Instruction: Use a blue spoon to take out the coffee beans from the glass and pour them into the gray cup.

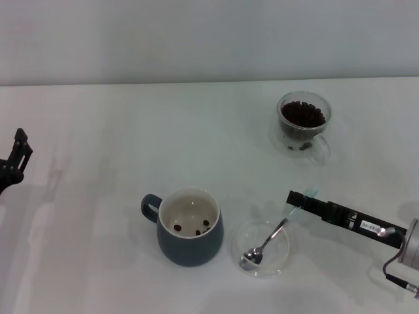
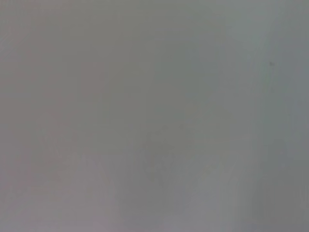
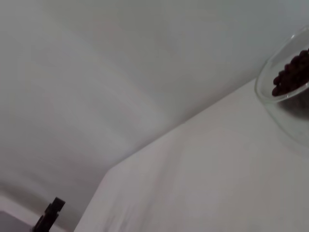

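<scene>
The blue spoon (image 1: 272, 233), a small teaspoon with a shiny metal bowl and stem and a pale light-blue handle, lies slanted with its bowl resting in a flat round clear glass saucer (image 1: 281, 260), which sits just beside the gray cup (image 1: 188, 226) on the side away from that cup's loop handle. The gray cup is a rounded dark blue-gray ceramic mug with a smooth cream-white inside; a few small dark brown coffee beans (image 1: 195, 228) lie on its floor. Well beyond the saucer, farther from the robot, stands the glass (image 1: 303, 121), a small clear double-walled mug with a clear loop handle, holding a heap of glossy dark oval beans; its rim and beans also show at the edge of the right wrist view (image 3: 288, 79). The right gripper (image 1: 300, 198), a slim black two-fingered tool, reaches in from the far side of the saucer from the cup and is clenched on the spoon's blue handle end. The left gripper (image 1: 18, 156) hangs well apart from the cup on its handle side; whether its fingers are parted cannot be told. All rests on a plain matte white table (image 1: 98, 131).
</scene>
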### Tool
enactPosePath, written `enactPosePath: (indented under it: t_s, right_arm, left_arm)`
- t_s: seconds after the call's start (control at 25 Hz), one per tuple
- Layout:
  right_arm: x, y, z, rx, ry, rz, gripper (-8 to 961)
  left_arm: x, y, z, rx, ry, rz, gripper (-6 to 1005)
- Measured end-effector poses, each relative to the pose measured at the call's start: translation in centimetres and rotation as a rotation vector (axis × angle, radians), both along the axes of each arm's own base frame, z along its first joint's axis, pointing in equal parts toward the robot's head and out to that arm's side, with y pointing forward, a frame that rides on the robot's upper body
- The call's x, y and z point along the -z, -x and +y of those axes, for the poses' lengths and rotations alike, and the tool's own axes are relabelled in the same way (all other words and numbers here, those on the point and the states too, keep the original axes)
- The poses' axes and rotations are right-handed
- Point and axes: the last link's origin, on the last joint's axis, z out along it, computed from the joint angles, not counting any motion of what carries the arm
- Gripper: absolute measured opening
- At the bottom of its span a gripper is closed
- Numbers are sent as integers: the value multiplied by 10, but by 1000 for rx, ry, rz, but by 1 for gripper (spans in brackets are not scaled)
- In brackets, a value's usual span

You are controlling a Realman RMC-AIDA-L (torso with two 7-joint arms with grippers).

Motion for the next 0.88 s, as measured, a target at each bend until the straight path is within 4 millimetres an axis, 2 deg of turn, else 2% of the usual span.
enactPosePath:
  t_s: [0.24, 0.28, 0.36, 0.76, 0.88]
  right_arm:
    - [2, -1, 3, -23, 17, -53, 268]
    - [0, -4, 5, -13, 7, -65, 325]
    - [-2, -6, 6, -5, -3, -69, 331]
    - [-42, -31, 13, 57, -113, -105, 359]
    - [-66, -40, 16, 88, -204, -94, 368]
  left_arm:
    - [1, -1, 1, 6, 7, 3, 757]
    - [1, -2, 1, 8, 7, 3, 757]
    - [1, -2, 1, 8, 7, 3, 757]
    - [2, -2, -1, 10, 6, -1, 758]
    - [1, -1, 0, 4, 3, -3, 758]
